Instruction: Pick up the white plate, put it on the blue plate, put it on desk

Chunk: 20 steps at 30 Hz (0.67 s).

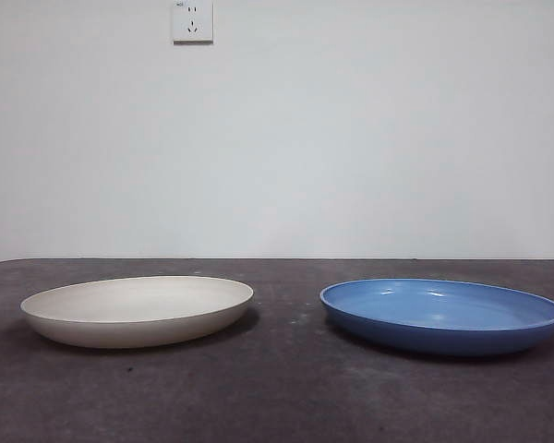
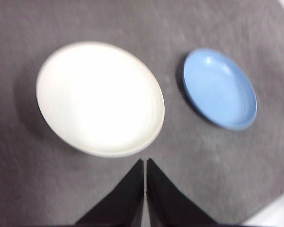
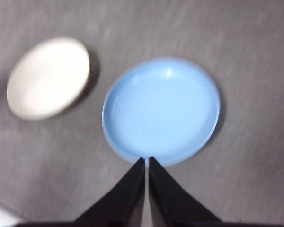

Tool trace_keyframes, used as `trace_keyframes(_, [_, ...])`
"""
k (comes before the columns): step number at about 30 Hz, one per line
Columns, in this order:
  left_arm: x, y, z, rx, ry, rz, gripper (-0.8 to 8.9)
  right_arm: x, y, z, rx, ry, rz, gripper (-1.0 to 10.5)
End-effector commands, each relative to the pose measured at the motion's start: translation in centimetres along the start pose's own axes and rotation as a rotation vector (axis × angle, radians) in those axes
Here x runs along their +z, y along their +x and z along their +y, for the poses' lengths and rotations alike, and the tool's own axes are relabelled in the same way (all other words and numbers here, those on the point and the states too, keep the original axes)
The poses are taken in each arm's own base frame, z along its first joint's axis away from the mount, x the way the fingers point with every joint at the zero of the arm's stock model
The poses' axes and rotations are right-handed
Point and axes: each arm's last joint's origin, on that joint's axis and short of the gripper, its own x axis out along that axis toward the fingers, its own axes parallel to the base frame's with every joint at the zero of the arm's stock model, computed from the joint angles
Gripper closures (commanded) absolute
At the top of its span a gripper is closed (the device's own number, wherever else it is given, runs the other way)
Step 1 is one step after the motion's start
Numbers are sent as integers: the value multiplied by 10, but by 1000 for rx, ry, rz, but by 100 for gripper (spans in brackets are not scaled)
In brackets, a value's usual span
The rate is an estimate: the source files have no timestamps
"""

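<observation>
1. Two plates sat on the desk (image 1: 277, 397), side by side and well apart. In the front view the white plate (image 1: 137, 310) lay to the left and the blue plate (image 1: 441, 316) to the right. Both lay flat and empty.
2. The left gripper (image 2: 145, 163) hung high above the desk, near the white plate's rim, jaws pressed together and holding nothing.
3. The right gripper (image 3: 146, 161) hung high above the blue plate's near edge, jaws likewise pressed together and holding nothing.
4. Judged from this layout, no step had begun: the white plate was not yet lifted, so the first pick-up was the step in hand.
5. The next move would probably call for the left gripper to spread its jaws, come down to the white plate's low rim and close on that thin edge.
6. Neither arm showed in the front view. Both wrist views were blurred, so the plates' rims looked soft. A wall socket (image 1: 192, 20) was cut off at the top edge.
</observation>
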Motion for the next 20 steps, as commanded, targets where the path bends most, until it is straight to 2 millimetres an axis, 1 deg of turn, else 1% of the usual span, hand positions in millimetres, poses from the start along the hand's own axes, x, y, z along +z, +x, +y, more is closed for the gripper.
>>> trace_keyframes(1, [1,-1,-3,-19,60,21,804,1,3,1,22,-46,60,939])
trace_keyframes(4, [0,-1,-5,-26,62,31,804,0,8,3,40,-51,110,939])
trace_keyframes(9, [0,-1,-5,-27,62,32,802,-1,10,5,57,-67,125,939])
trace_keyframes(11, [0,-1,-5,-27,62,31,771,-1,10,5,57,-65,126,938])
trace_keyframes(13, [0,-1,-5,-27,62,31,672,-1,10,5,57,-63,126,902])
trace_keyframes(15, [0,-1,-5,-27,58,31,519,-1,10,5,56,-61,126,760])
trace_keyframes(17, [0,-1,-5,-27,56,31,406,-1,10,5,53,-47,126,585])
trace_keyframes(18, [0,-1,-5,-27,54,31,362,-1,10,5,53,-46,126,539])
trace_keyframes(19, [1,-1,-5,-27,55,30,339,-1,10,5,53,-46,126,522])
trace_keyframes(20, [1,-1,-5,-27,54,29,338,-1,10,5,53,-46,126,522])
